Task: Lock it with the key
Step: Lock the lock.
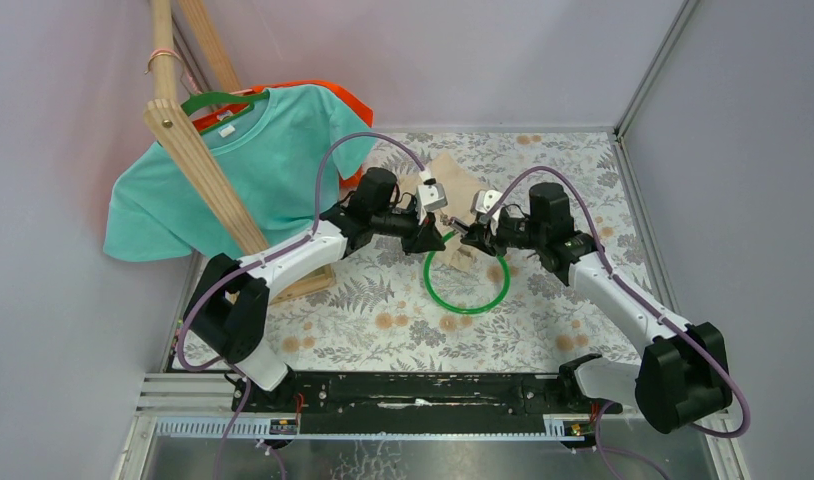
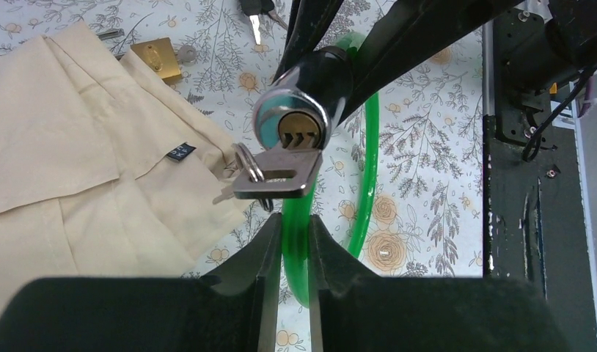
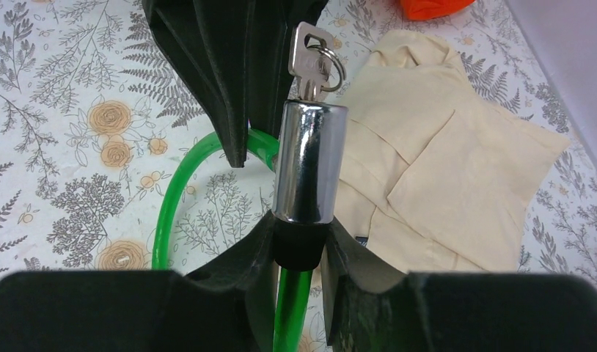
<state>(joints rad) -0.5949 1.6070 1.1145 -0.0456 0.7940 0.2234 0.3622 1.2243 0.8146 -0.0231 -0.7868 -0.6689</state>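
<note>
- My left claw: fingers a narrow slit apart, pinching the green cable. Only the green cable shows in the gap, held between the fingers.
- Just past my left fingertips is the key. Its blade is seated in the keyway and its head lies flat across my view, with the key ring hanging off its left side. Tips are near the head but not touching it.
- My right claw: pressed onto the black collar at the base of the lock barrel. The chrome body is held off the surface, with the keyway end pointed at my left claw.
- The cable runs from the barrel down into a loop on the surface. I can't tell from here whether its free end is fully home in the barrel.
- Step in hand, as I read it: key is in, turn not yet made. Left is lined up for the regrasp.
- Next move needs:
  - left tips off the cable and advanced over the key head, one finger on each flat face
  - a roll of the wrist first, since the slit sits crosswise to the flat head
  - then close and rotate about the barrel axis
  - right holding firm against that torque
- Risks: the ring snagging a finger, or the barrel twisting in the right grip.
- Beside the work, not in play: beige cloth, brass padlock.
</note>
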